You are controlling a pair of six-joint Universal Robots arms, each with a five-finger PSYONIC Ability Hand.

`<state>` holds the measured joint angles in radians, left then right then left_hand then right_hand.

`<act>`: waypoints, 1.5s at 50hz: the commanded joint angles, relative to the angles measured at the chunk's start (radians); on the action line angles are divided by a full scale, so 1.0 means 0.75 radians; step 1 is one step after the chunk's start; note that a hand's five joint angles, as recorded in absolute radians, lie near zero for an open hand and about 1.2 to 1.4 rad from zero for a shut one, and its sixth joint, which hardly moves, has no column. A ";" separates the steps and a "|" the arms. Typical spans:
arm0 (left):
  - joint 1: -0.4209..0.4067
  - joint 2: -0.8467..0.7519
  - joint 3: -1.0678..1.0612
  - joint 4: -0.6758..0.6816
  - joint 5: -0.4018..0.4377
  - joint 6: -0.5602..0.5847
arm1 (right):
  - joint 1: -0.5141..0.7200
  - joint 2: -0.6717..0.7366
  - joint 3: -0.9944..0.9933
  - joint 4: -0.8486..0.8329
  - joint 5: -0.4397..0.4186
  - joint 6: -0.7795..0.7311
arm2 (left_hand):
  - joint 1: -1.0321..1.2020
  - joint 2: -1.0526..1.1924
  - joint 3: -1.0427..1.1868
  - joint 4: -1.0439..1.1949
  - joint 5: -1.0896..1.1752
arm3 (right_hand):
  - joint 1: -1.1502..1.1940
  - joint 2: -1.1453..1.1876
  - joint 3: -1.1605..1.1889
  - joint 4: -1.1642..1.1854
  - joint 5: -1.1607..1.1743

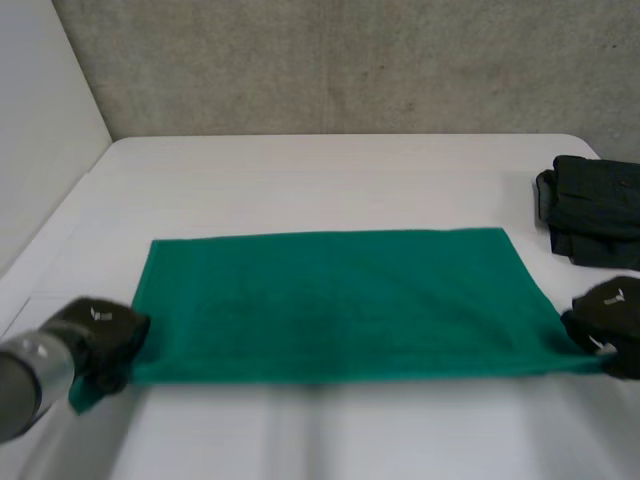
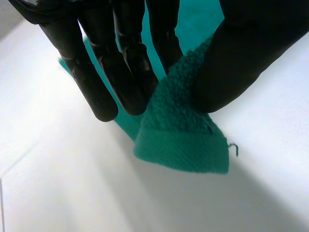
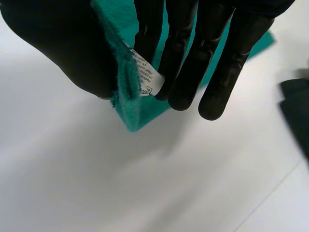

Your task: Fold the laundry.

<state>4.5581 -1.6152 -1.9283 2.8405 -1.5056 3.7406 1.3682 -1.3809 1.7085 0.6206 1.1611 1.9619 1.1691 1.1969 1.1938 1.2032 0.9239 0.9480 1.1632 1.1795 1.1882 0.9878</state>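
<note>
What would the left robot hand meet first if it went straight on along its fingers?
Probably the white table: the left robot hand pinches a corner of the green towel, fingertips aimed at bare tabletop beyond it; depth is unclear.

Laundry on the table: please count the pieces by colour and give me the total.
Green towel: 1
Dark folded pile: 1 (I cannot tell how many pieces are in it)
Total: 2
</note>
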 commanded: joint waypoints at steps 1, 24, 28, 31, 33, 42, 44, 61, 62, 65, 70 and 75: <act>-0.005 0.106 -0.121 0.011 0.023 0.107 | -0.026 -0.022 0.009 0.056 -0.016 -0.039 | 0.303 0.266 0.270 0.257 0.397 | 0.598 0.311 0.289 0.277 0.312; -0.064 -0.687 0.652 0.590 -0.163 -0.085 | 0.417 0.704 -0.830 -0.472 0.276 0.405 | 0.303 0.266 0.270 0.257 0.397 | 0.598 0.311 0.289 0.277 0.312; -0.093 -0.769 0.740 0.639 -0.163 -0.081 | 0.458 0.853 -1.022 -0.484 0.335 0.411 | 0.303 0.266 0.270 0.257 0.397 | 0.598 0.311 0.289 0.277 0.312; -0.109 -0.816 0.775 0.710 -0.163 -0.075 | 0.475 0.966 -1.165 -0.486 0.389 0.411 | 0.074 0.037 0.041 0.029 0.168 | 0.598 0.311 0.289 0.277 0.312; -0.134 -0.830 0.781 0.763 -0.167 -0.073 | 0.487 1.027 -1.255 -0.486 0.448 0.417 | -0.879 -0.917 -0.912 -0.925 -0.785 | -0.052 -0.339 -0.361 -0.372 -0.338; -0.175 -0.690 0.763 0.884 -0.179 -0.075 | 0.526 0.931 -1.356 -0.537 0.567 0.624 | -1.326 -1.363 -1.359 -1.372 -1.232 | -1.031 -1.318 -1.340 -1.352 -1.317; -0.173 -0.614 0.741 0.884 -0.179 -0.079 | 0.514 0.813 -1.309 -0.559 0.544 0.718 | -1.326 -1.363 -1.359 -1.372 -1.232 | -1.031 -1.318 -1.340 -1.352 -1.317; -0.175 -0.287 0.334 0.870 -0.169 -0.089 | 0.426 0.356 -0.730 -0.617 0.317 0.845 | -1.326 -1.363 -1.359 -1.372 -1.232 | -1.031 -1.318 -1.340 -1.352 -1.317; -0.175 -0.272 0.311 0.870 -0.169 -0.089 | 0.424 0.342 -0.689 -0.615 0.299 0.839 | -1.326 -1.363 -1.359 -1.372 -1.232 | -1.031 -1.318 -1.340 -1.352 -1.317; -0.175 -0.225 0.213 0.870 -0.161 -0.093 | 0.395 0.293 -0.546 -0.615 0.240 0.810 | -1.326 -1.363 -1.359 -1.372 -1.232 | -1.031 -1.318 -1.340 -1.352 -1.317; -0.177 -0.203 0.111 0.870 -0.144 -0.134 | 0.325 0.287 -0.327 -0.643 0.162 0.745 | -1.326 -1.363 -1.359 -1.372 -1.232 | -0.967 -1.254 -1.276 -1.288 -1.253; -0.171 -0.209 0.098 0.870 -0.138 -0.203 | 0.309 0.356 -0.221 -0.790 0.117 0.734 | -1.326 -1.363 -1.359 -1.372 -1.232 | -0.768 -1.055 -1.076 -1.088 -1.053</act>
<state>4.4260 -1.7688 -1.8304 3.4926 -1.6162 3.6453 1.6222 -1.1644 1.4365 0.1348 1.2901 2.5327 0.1933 0.2022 0.2087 0.2013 0.0479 0.2039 0.2272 0.2309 0.2334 0.0735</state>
